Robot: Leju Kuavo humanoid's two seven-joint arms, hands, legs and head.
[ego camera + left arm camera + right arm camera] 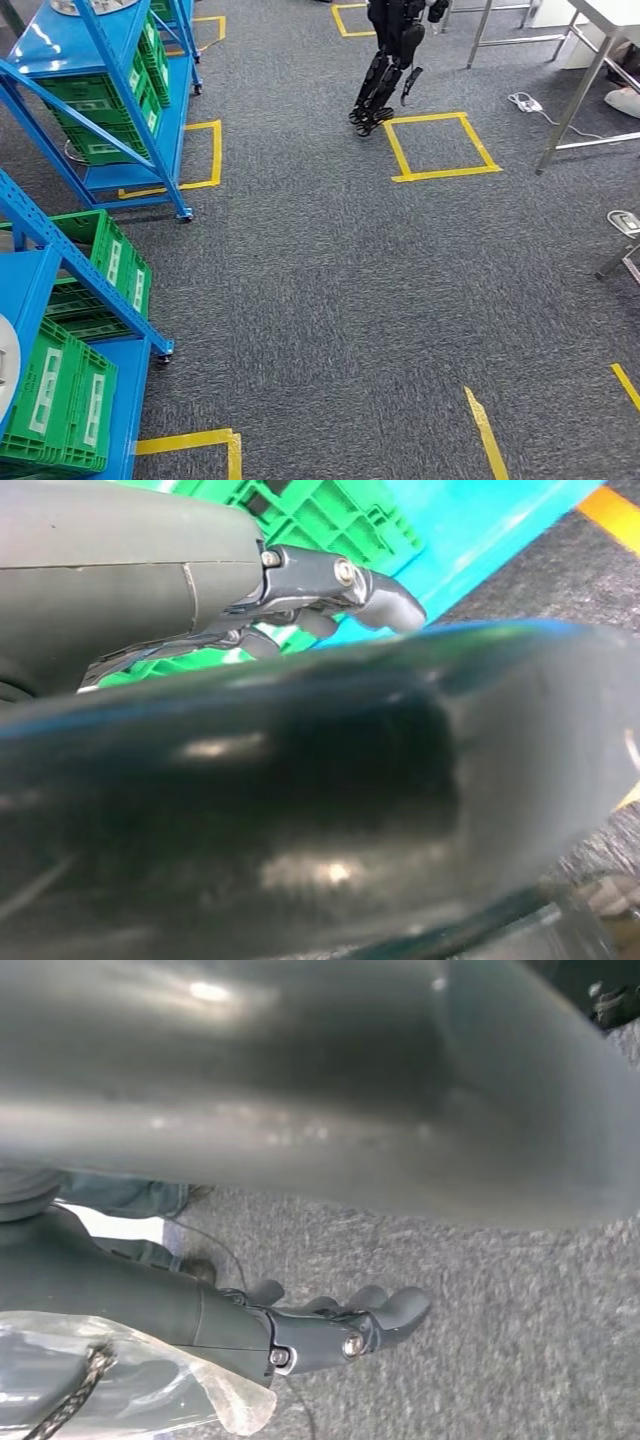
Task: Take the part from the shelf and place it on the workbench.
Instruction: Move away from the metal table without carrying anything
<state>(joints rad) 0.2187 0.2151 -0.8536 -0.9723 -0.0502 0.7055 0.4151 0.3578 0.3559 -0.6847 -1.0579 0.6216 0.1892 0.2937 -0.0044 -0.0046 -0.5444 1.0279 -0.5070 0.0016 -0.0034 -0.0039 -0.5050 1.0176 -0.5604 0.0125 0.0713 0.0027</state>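
The near blue shelf [45,290] sits at the left edge of the head view, cut off by the frame, with green crates [64,395] on its tiers. A pale round part [6,365] shows just at the picture's edge on that shelf, beside the nearest crate; most of it is cropped away, so its shape is hard to make out. Beyond this shelf stands a second blue shelf [98,90] with more green crates, its top also cut off. Right of the near shelf, grey carpet [317,300] carries yellow tape squares [441,145], and a dark legged robot [389,60] stands by one, its upper body out of frame. Farther right, only the metal legs and a corner of a desk [585,85] are visible.

In its wrist view the left robot hand [324,590] holds nothing, fingers stretched out and loosely apart before a green crate. The right robot hand [332,1325] likewise holds nothing, fingers extended above the carpet.
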